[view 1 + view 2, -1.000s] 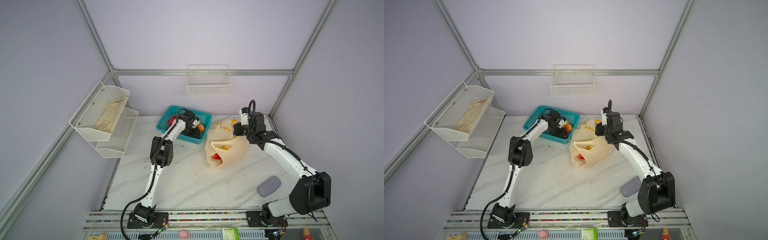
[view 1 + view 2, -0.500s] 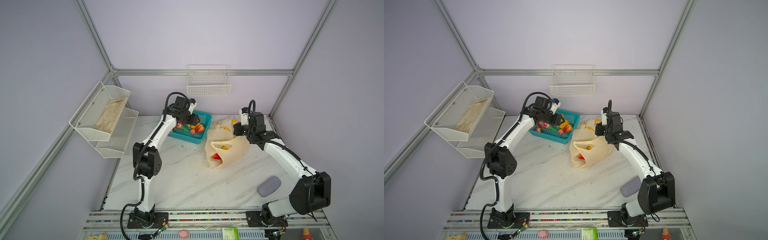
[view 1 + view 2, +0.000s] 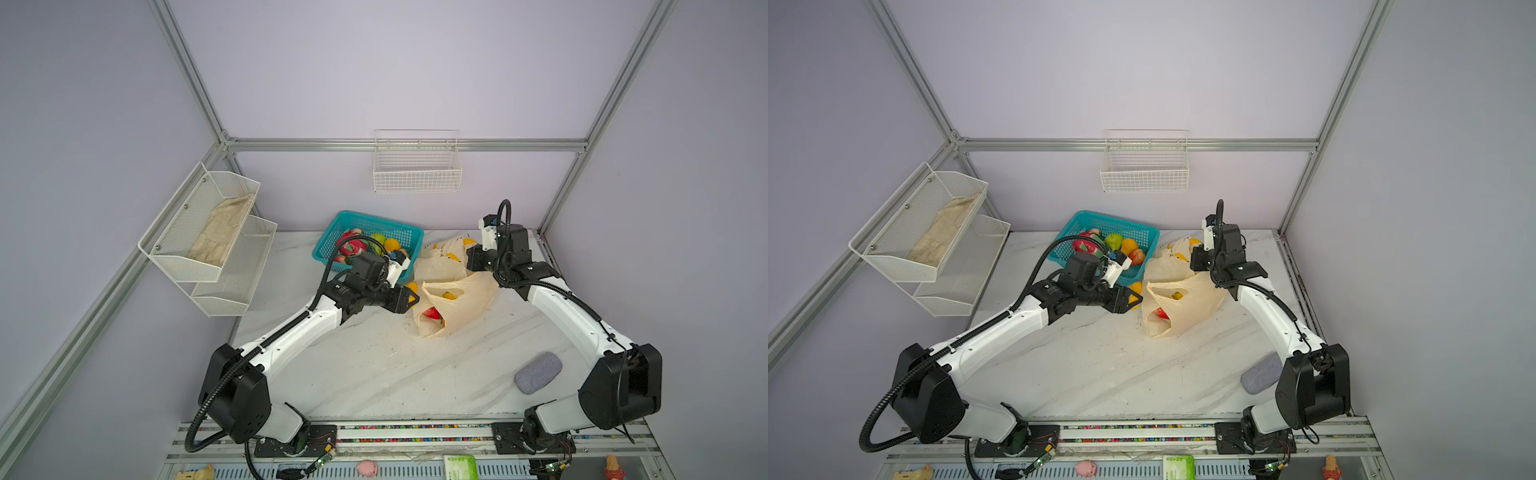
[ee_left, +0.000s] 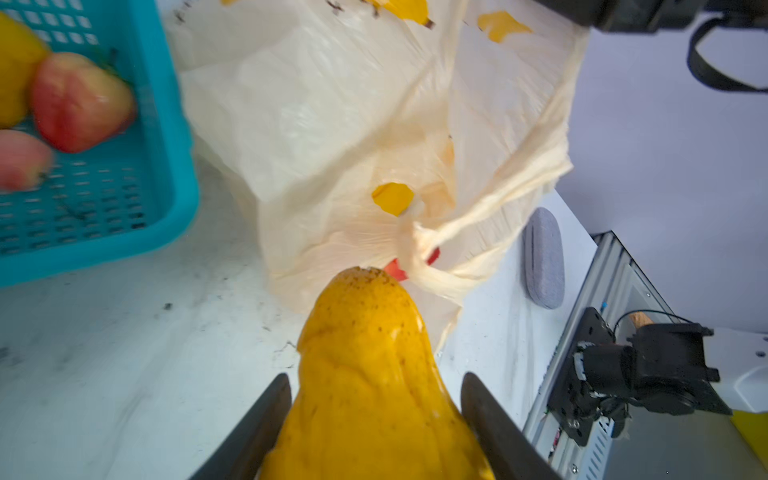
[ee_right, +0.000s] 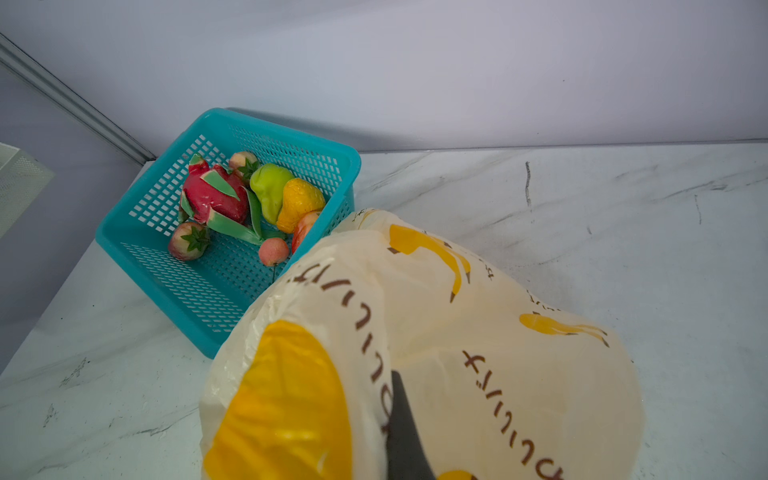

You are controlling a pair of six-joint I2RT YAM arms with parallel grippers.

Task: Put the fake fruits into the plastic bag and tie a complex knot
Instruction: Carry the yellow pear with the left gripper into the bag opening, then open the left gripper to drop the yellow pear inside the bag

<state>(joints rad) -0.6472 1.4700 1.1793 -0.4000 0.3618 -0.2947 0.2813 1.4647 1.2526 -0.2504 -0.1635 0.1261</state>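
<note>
**A:** Status?

**B:** Left gripper [image 4: 376, 380] is clamped on a yellow pear [image 4: 365, 332]. The fat end sits between the jaws and the neck points at the bag [image 3: 457, 299] mouth, just short of it. Right gripper [image 3: 471, 264] is clenched on the bag's far upper edge and holds it up off the tabletop [image 3: 374, 365]. In the right wrist view the film drapes over it.

**A:** What's in the bag?

**B:** Through the mouth I see a strawberry [image 3: 432, 312] and a small yellow piece [image 3: 449, 296]. The other fruits are in the basket [image 5: 158, 297] just beside the bag: dragon fruit [image 5: 216, 199], green pear [image 5: 270, 189] and more.

**A:** Handling?

**B:** The pear looks hollow, light and glossy. I'd expect it to squirt out if pinched on the taper, so gripping the widest part is right. The bag is thin, limp film with no shape of its own. I'd take it only by the rim or handles, never the belly.

**A:** Risk?

**B:** A handle strip [image 4: 478, 212] crosses the mouth, and my guess is the pear could snag on it. I'd aim for the wider gap beside it.
</note>
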